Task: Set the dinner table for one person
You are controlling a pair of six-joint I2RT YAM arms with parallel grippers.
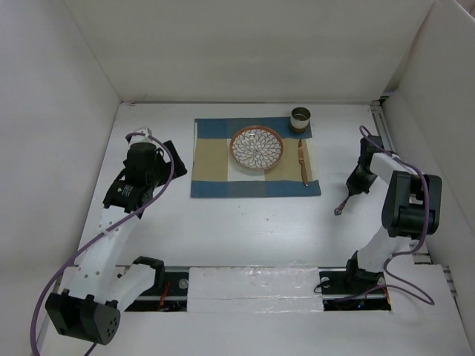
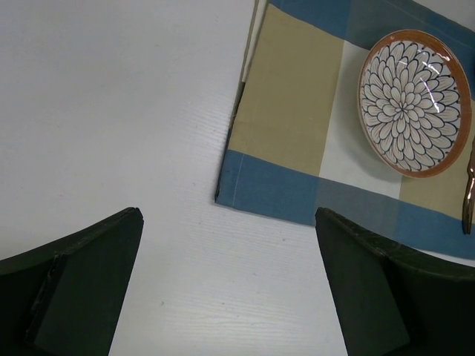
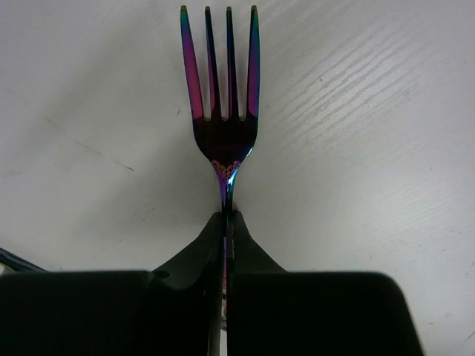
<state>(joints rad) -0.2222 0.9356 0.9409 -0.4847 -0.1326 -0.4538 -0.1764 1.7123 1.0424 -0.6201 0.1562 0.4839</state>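
The counter [image 1: 245, 230] is the broad white surface under both arms, walled on three sides. It is rigid and fixed, so we treat it only as the place to set things down.

The right tool [image 3: 228, 219] is clamped on the neck of an iridescent metal fork [image 3: 223, 133], tines pointing away from the wrist. The fork hangs well to the right of the blue-and-tan placemat [image 1: 215, 170]. We cannot tell whether its tip touches the counter.

We judge the fork to be light, stiff and slick. A narrow pinch on the thin handle may let it swivel, so the flat of the handle is the better hold.

The left tool [image 2: 228, 245] is spread wide and holds nothing, near the placemat's left edge.

- Patterned plate [image 1: 257, 147]: on the placemat, nothing in it, likely breakable.
- Knife [image 1: 302, 163]: on the placemat, just right of the plate.
- Small cup [image 1: 300, 119]: at the placemat's far right corner, contents not discernible.
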